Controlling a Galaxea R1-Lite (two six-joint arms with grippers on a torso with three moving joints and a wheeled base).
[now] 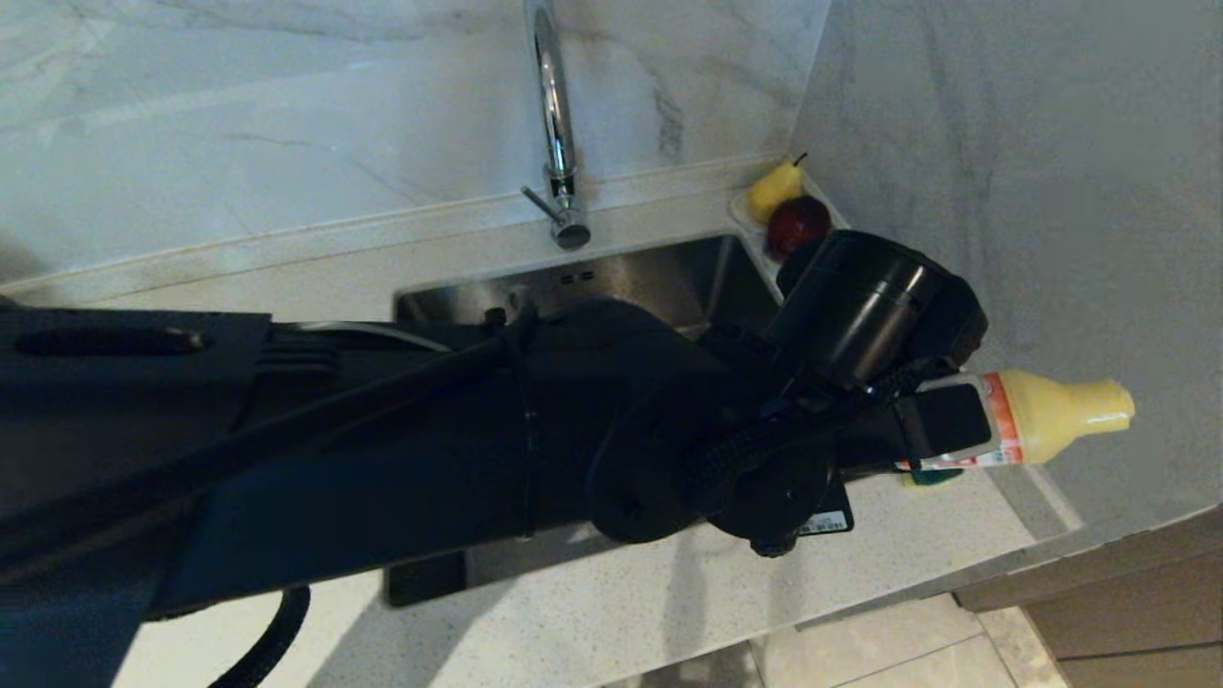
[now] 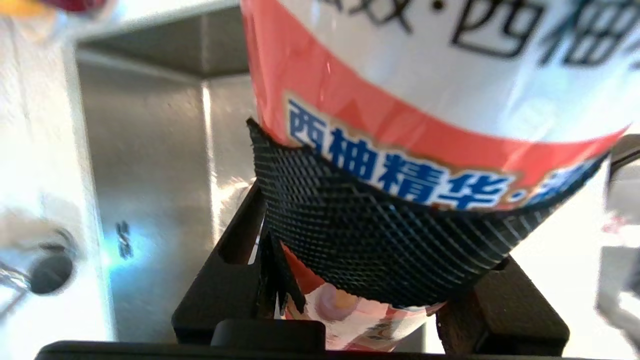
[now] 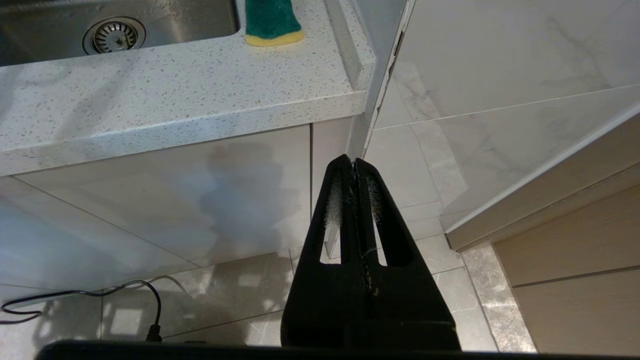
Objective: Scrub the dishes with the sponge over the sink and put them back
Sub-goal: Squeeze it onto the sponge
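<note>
My left gripper (image 1: 941,425) (image 2: 380,240) is shut on a yellow detergent bottle (image 1: 1037,418) (image 2: 440,90) with a white and orange label. The bottle lies tilted on its side above the counter, to the right of the sink (image 1: 659,277) (image 3: 50,30). The green and yellow sponge (image 3: 271,22) lies on the counter beside the sink, and a sliver of this sponge (image 1: 929,477) shows under the bottle. My left arm hides most of the basin. The dishes are out of view. My right gripper (image 3: 354,165) hangs shut and empty above the counter's front edge.
A tall chrome tap (image 1: 554,124) stands behind the sink. A white saucer (image 1: 740,205) with a pear and a red fruit sits in the back right corner. A marble wall (image 1: 1003,191) closes the right side. A cable (image 3: 100,295) lies on the floor.
</note>
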